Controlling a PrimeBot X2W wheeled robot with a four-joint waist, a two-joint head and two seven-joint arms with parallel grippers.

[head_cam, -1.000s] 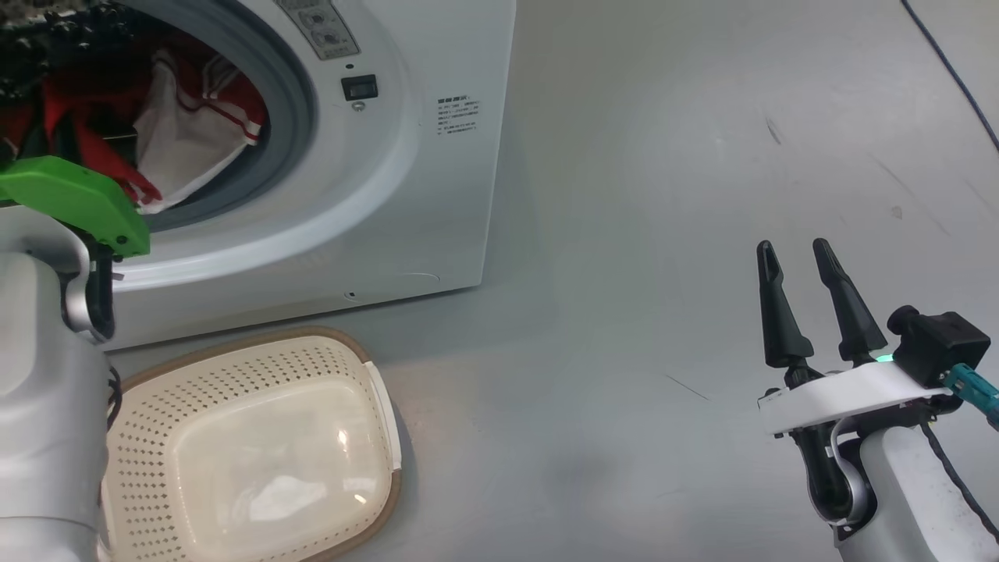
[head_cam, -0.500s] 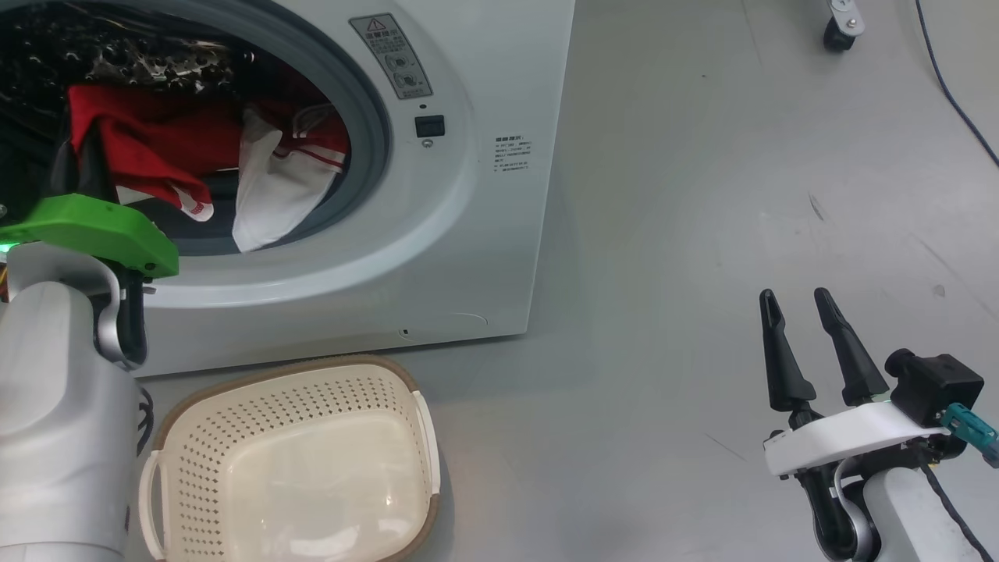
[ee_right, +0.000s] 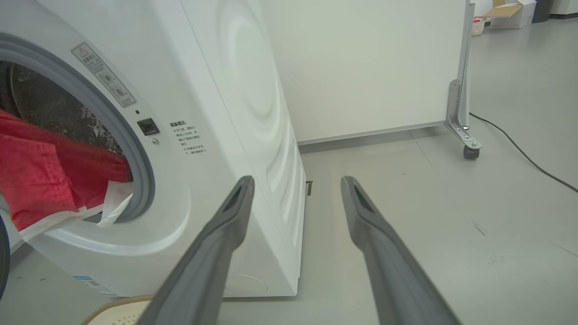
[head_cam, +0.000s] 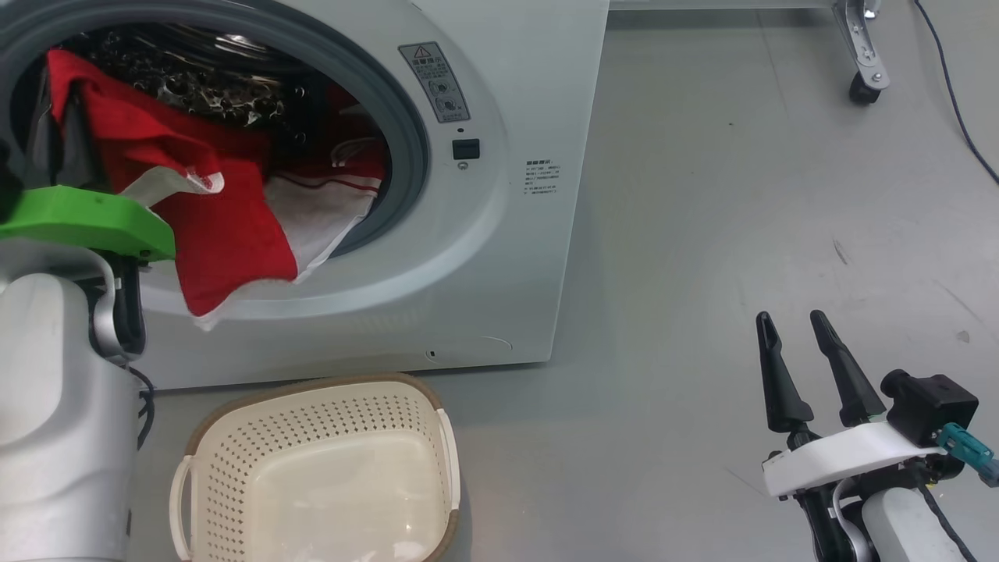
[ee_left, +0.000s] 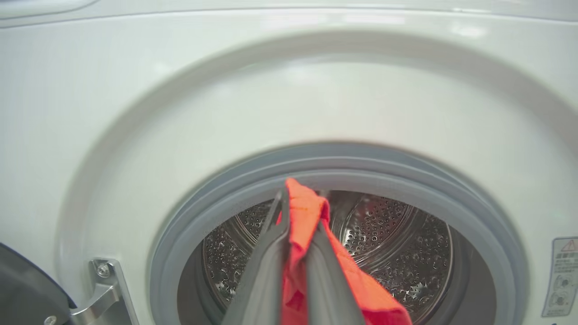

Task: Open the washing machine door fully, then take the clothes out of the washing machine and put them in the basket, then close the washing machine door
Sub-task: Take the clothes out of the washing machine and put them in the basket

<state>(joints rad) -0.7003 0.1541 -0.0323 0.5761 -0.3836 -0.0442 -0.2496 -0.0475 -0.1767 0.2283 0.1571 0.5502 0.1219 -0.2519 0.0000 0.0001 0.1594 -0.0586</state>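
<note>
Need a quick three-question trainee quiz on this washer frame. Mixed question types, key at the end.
1. True or false: the small cream perforated plastic basket on the grey floor holds clothes.
2. The left arm's jaws are shut on: A) the red fabric garment B) a basket handle C) nothing.
3. Fill in: the right arm's jaws, beside the big white front-loading washing machine, stand ____ and hold nothing.
Key: 1 false; 2 A; 3 open.
</note>
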